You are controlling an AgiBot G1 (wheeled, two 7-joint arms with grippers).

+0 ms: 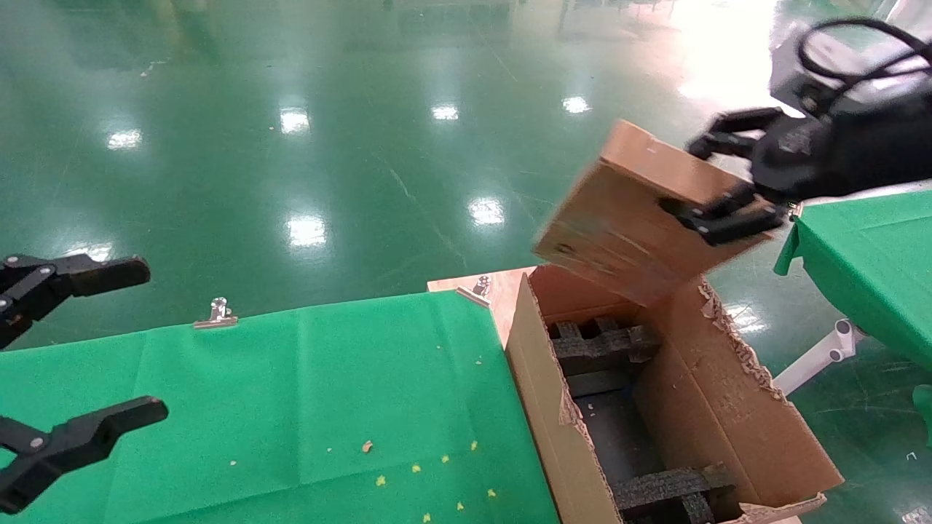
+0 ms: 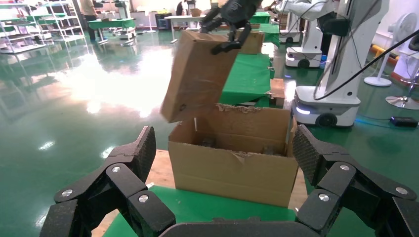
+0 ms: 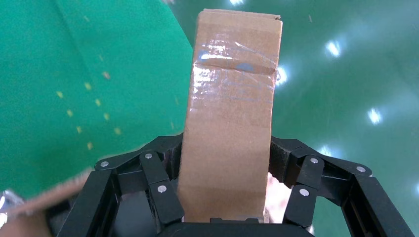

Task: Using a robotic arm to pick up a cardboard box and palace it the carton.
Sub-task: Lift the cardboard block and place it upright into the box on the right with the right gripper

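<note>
The right black linkage-finger gripper (image 1: 728, 185) is pinching the small slab-shaped brown cardboard box (image 1: 630, 211) by its two broad faces; clear glossy tape shows on its narrow edge (image 3: 232, 106). The box hangs tilted in the air, its lower corner just above the back end of the large open brown corrugated carton (image 1: 735, 407) with black foam inserts (image 1: 601, 346). The left black gripper (image 1: 76, 349) is spread wide over the green cloth table (image 1: 306, 407).

Cardboard box (image 3: 230, 113): brown card, glossy clear tape. Carton (image 1: 728, 407): corrugated, ragged edges, rough black foam (image 1: 604, 349). Table cloth (image 1: 291, 407): matt green. Floor (image 1: 364, 145): glossy, possibly painted.
</note>
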